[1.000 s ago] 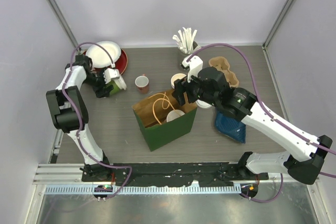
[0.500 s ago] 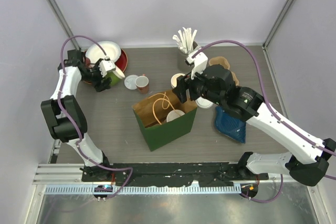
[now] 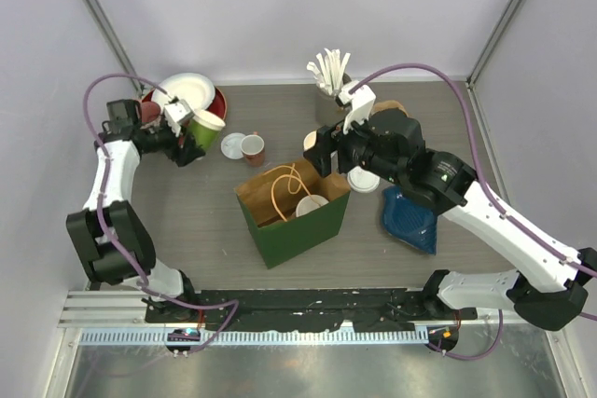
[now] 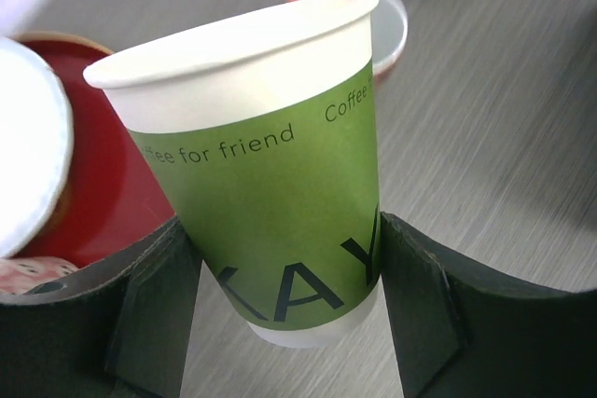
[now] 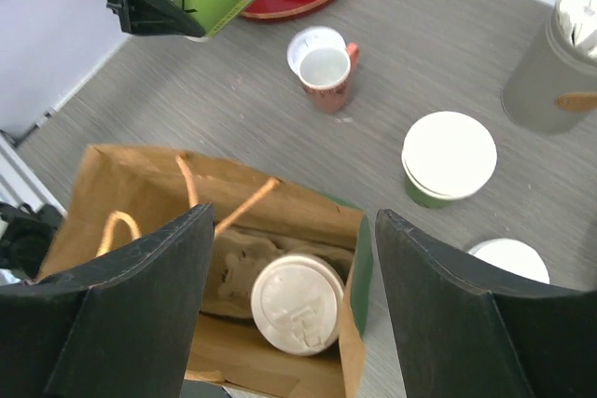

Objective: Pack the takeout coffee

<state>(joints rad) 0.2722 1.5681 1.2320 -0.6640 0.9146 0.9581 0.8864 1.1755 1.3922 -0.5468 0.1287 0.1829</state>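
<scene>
Grey woodgrain table [image 3: 196,221] (pale walls [image 3: 280,6]) bears lidded cup [image 5: 448,160].

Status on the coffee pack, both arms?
Left jaws shut on a green cup, tilted, near the red plate. Right jaws open over the paper bag; one lidded cup inside. Rope handles droop into the bag mouth.

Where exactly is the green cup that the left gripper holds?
Top view, far left: the green cup is tilted in the left gripper, between the red plate and a loose white lid.
</scene>
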